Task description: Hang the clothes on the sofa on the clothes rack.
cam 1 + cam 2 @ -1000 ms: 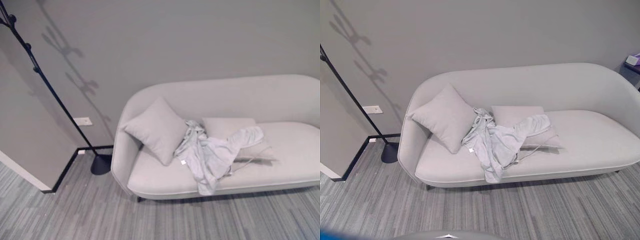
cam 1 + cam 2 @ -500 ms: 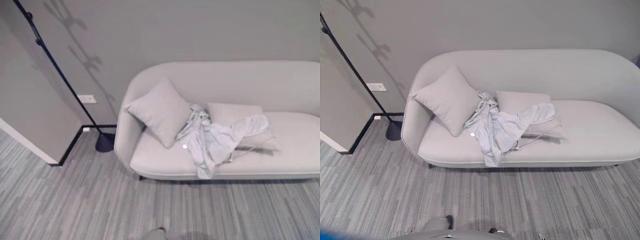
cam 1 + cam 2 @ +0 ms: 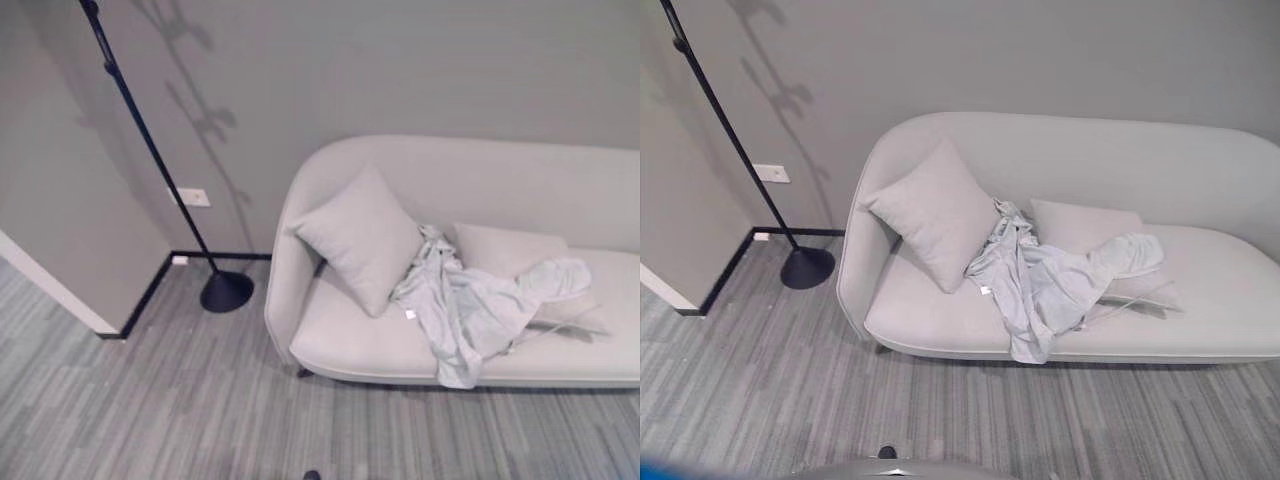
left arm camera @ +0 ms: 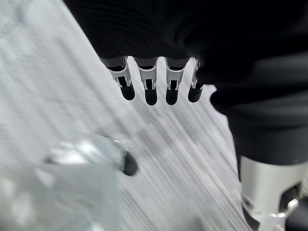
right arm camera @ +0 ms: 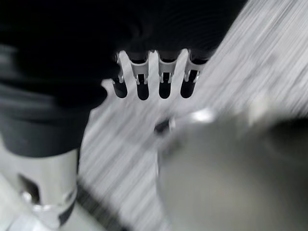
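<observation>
A pale grey garment (image 3: 470,315) lies crumpled on the seat of the light grey sofa (image 3: 345,345), one sleeve trailing over a flat cushion (image 3: 505,250) and its hem hanging over the front edge. The black clothes rack (image 3: 150,150) stands left of the sofa by the wall, its pole leaning and its round base (image 3: 226,291) on the floor. In the wrist views my left hand (image 4: 150,82) and right hand (image 5: 149,72) hang over the striped grey carpet with relaxed fingers, holding nothing, well away from the sofa.
A square pillow (image 3: 362,235) leans on the sofa's left end beside the garment. A wall corner (image 3: 60,290) juts out at the left, with a socket (image 3: 193,197) behind the rack. Striped carpet (image 3: 170,410) stretches between me and the sofa.
The whole picture has shifted, so the camera moved: sofa and rack now sit further right in the view. The garment and pillows lie as before.
</observation>
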Controlling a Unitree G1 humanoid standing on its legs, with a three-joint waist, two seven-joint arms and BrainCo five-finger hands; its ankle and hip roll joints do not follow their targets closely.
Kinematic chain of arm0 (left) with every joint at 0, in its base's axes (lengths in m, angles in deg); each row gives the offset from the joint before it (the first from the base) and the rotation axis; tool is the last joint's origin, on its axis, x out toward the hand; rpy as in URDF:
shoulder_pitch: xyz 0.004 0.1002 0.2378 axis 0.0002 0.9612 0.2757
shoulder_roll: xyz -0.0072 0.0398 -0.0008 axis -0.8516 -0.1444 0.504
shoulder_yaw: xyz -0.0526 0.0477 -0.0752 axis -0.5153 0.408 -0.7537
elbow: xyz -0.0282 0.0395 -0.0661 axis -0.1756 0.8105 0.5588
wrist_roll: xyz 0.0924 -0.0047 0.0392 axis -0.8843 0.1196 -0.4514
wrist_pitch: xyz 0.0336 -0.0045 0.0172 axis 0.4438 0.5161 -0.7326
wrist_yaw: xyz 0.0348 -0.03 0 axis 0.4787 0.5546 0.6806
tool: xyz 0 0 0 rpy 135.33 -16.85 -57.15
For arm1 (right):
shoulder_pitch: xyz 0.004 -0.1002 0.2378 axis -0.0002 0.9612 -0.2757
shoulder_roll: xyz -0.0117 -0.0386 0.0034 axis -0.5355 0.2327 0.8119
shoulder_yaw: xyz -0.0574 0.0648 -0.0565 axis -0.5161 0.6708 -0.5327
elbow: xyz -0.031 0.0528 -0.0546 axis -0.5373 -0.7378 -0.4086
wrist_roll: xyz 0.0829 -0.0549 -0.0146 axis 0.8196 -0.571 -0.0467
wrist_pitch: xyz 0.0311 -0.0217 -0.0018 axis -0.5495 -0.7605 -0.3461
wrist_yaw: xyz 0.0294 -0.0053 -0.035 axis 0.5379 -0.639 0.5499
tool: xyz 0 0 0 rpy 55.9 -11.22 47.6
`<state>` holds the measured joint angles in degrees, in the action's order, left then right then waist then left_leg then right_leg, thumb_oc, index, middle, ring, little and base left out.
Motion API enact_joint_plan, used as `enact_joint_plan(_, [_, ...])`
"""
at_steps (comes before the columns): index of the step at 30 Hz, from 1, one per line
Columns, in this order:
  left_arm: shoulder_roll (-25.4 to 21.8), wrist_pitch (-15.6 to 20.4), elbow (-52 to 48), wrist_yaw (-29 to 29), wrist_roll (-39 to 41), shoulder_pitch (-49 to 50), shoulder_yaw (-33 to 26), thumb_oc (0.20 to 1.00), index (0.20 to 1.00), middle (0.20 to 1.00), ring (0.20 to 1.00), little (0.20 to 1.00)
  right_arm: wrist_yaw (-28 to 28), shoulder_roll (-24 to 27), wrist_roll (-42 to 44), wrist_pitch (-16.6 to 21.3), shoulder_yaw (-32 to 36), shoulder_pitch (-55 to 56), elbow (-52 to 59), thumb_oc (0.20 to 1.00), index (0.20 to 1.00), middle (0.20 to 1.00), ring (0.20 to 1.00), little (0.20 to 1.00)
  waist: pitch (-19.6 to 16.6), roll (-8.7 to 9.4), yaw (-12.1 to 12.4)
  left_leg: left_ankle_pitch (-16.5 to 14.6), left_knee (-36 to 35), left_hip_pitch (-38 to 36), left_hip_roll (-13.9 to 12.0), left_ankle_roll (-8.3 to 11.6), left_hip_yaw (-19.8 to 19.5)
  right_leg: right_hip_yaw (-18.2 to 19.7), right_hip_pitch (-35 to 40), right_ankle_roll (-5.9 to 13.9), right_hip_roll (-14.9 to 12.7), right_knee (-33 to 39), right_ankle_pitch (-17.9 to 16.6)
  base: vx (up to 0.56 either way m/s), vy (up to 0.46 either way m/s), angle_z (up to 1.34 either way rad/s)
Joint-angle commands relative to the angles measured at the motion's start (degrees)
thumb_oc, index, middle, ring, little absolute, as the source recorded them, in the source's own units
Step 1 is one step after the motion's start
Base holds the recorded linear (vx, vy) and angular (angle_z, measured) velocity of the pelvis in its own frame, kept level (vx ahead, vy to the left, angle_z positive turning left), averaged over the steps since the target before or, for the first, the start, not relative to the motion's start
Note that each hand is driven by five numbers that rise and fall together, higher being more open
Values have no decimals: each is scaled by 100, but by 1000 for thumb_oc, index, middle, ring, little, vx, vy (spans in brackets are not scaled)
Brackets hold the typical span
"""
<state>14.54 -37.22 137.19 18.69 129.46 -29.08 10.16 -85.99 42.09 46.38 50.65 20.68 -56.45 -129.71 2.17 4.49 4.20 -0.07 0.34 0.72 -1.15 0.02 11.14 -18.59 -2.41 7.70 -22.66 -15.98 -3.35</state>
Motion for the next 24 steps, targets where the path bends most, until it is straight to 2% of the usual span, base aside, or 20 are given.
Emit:
enact_joint_plan(1, [103,32,12,-88,-512,105,104,1000,1000,1000,1000,1000,-145,364,-436,221,-230,-308,194,1000,1000,1000,1000,1000,398,-202,-28,-528,236,152,-34,-212,-230,-157,223,241,-240,-1193,1,169,284,-2])
enact_joint_plan(3, [85,24,13,-97,-554,158,94,1000,1000,1000,1000,1000,-180,341,-464,252,-260,-228,373,1000,1000,1000,1000,1000,440,-239,-56,-637,138,-145,46,-307,-142,-342,31,260,-370,-1642,-16,170,250,-15])
enact_joint_plan(5, [74,37,-1,-103,-570,168,98,1000,1000,1000,1000,1000,-233,361,-421,279,-214,-208,436,1000,1000,1000,1000,1000,441,-241,-88,-645,21,-285,70,-308,-114,-377,-50,241,-312,-1609,35,135,89,-17])
enact_joint_plan(6, [96,65,-29,-129,-592,210,84,1000,1000,1000,1000,1000,-412,488,-529,404,-197,-225,820,1000,1000,1000,1000,1000,472,-264,-132,-652,-83,-440,97,-287,-94,-475,-187,226,-119,-1170,125,185,71,-21])
enact_joint_plan(8, [143,100,-75,-173,-693,241,108,1000,1000,1000,1000,1000,-663,622,-867,450,-205,-233,1179,1000,1000,1000,1000,1000,512,-299,-164,-658,-151,-540,100,-249,-98,-557,-250,255,32,-634,84,108,4,-14])
enact_joint_plan(9, [152,100,-79,-178,-697,243,108,1000,1000,1000,1000,1000,-681,620,-880,439,-202,-224,1202,1000,1000,1000,1000,1000,514,-318,-163,-655,-158,-549,82,-244,-98,-569,-228,248,57,-601,69,67,-28,-3])
enact_joint_plan(10, [188,124,-138,-246,-722,256,118,1000,1000,1000,1000,1000,-909,729,-1149,447,-195,-214,1634,1000,1000,1000,1000,1000,549,-335,-198,-665,-185,-605,75,-217,-125,-547,-311,252,186,-249,39,118,-55,-3])
enact_joint_plan(11, [289,152,-261,-333,-780,286,96,1000,1000,1000,1000,1000,-1399,928,-1953,370,-150,-61,2676,1000,1000,1000,1000,1000,631,-342,-276,-705,-213,-720,80,-171,-180,-394,-434,312,382,457,-108,119,-53,-10])
enact_joint_plan(12, [291,152,-262,-333,-780,289,97,1000,1000,1000,1000,1000,-1401,928,-1954,367,-149,-56,2681,1000,1000,1000,1000,1000,635,-348,-273,-712,-214,-732,74,-170,-178,-393,-425,313,387,456,-104,67,-65,-10])
enact_joint_plan(13, [349,180,-326,-397,-823,273,72,1000,1000,1000,1000,1000,-1678,1056,-2436,270,-91,35,3104,1000,1000,1000,1000,1000,688,-296,-311,-654,-200,-716,123,-158,-138,-389,-478,285,414,893,-302,89,-86,2])
enact_joint_plan(15, [419,222,-448,-504,-966,248,54,1000,1000,1000,1000,1000,-2155,1254,-3312,22,39,112,3667,1000,1000,1000,1000,1000,757,-250,-376,-780,-157,-814,133,-95,-214,-96,-583,436,442,1483,-624,155,-102,18])
enact_joint_plan(16, [420,221,-450,-506,-967,248,56,1000,1000,1000,1000,1000,-2158,1251,-3317,13,43,117,3678,1000,1000,1000,1000,1000,760,-254,-371,-784,-154,-818,129,-94,-210,-96,-573,436,449,1497,-633,180,-98,18])
enact_joint_plan(18, [437,246,-567,-537,-1041,252,39,1000,1000,1000,1000,1000,-2432,1411,-4050,-251,68,163,4015,1000,1000,1000,1000,1000,774,-193,-425,-852,-130,-893,133,-52,-335,331,-663,499,467,1702,-828,224,-122,18])
enact_joint_plan(19, [431,247,-573,-530,-1095,254,28,1000,1000,1000,1000,1000,-2455,1458,-4258,-314,64,214,4167,1000,1000,1000,1000,1000,746,-181,-432,-920,-146,-948,129,-25,-407,429,-573,485,526,1844,-721,209,-98,20])
enact_joint_plan(22, [425,233,-562,-529,-1181,303,-11,1000,1000,1000,1000,1000,-2461,1546,-4627,-385,-8,251,4229,1000,1000,1000,1000,1000,657,-104,-416,-934,-204,-1021,153,5,-475,458,-557,481,508,1795,-741,151,-71,29])
enact_joint_plan(24, [468,236,-629,-516,-1174,401,-88,1000,1000,1000,1000,1000,-2427,1801,-5292,-538,-188,237,4291,1000,1000,1000,1000,1000,565,-163,-435,-914,-311,-1122,-28,46,-593,385,-686,431,579,1492,-599,201,-117,27])
